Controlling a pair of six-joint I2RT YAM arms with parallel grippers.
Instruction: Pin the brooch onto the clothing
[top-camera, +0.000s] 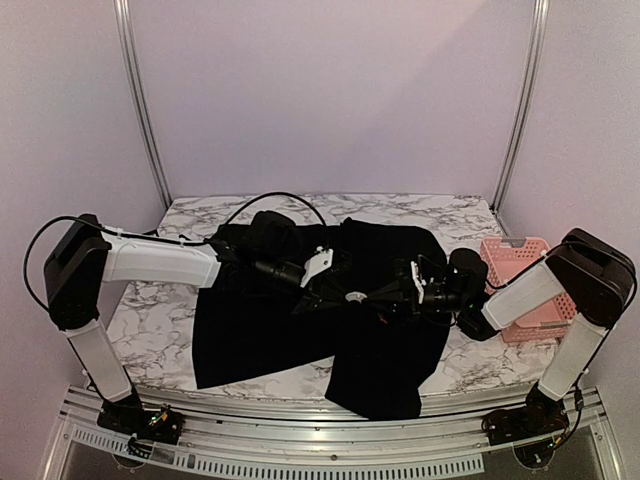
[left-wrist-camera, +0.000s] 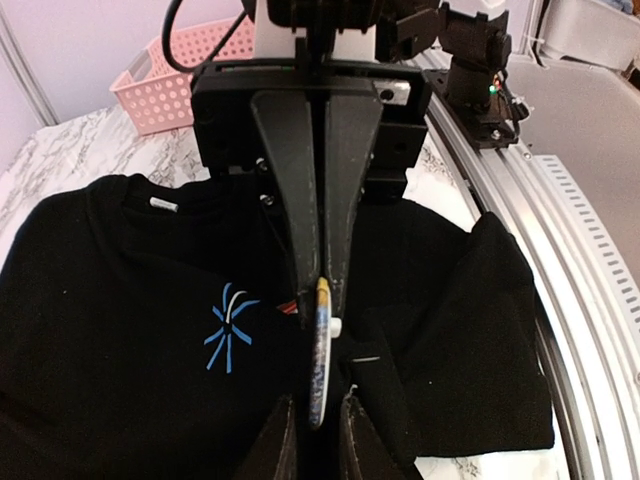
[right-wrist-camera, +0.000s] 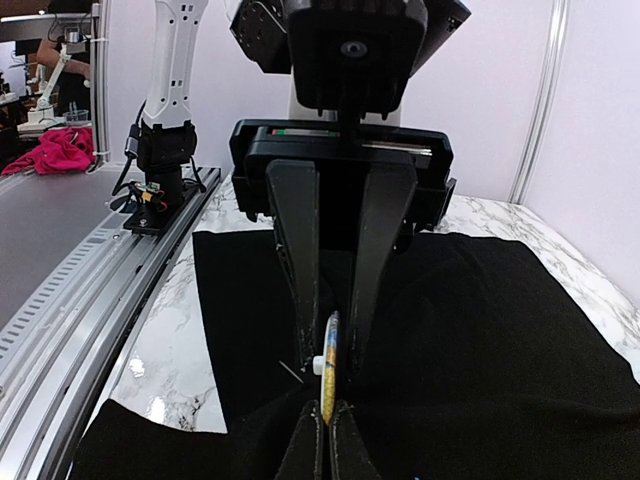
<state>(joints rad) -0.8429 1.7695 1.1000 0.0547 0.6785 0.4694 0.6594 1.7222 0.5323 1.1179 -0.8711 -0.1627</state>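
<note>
Top external view: a marble-patterned table carries a black T-shirt spread across its middle, with one fold reaching the near edge. The left arm and the right arm reach inward from the two sides and meet over the shirt, near its centre. A pink basket stands at the right edge of the table, just beside the right arm and apart from the shirt.

Wrist views: the right gripper has its jaws drawn nearly together on the rim of the brooch, a thin disc seen edge-on and standing upright. The left gripper meets it from the opposite side, jaws narrowly apart with one on each face of the same disc. Whether they press on it cannot be told. The brooch sits between the two grippers, close over the shirt front, and contact with the cloth cannot be judged. A small white fitting projects from one face of the disc. In the left wrist view a light-blue starburst mark on the shirt lies just beside the brooch. A small white label shows at the collar.
</note>
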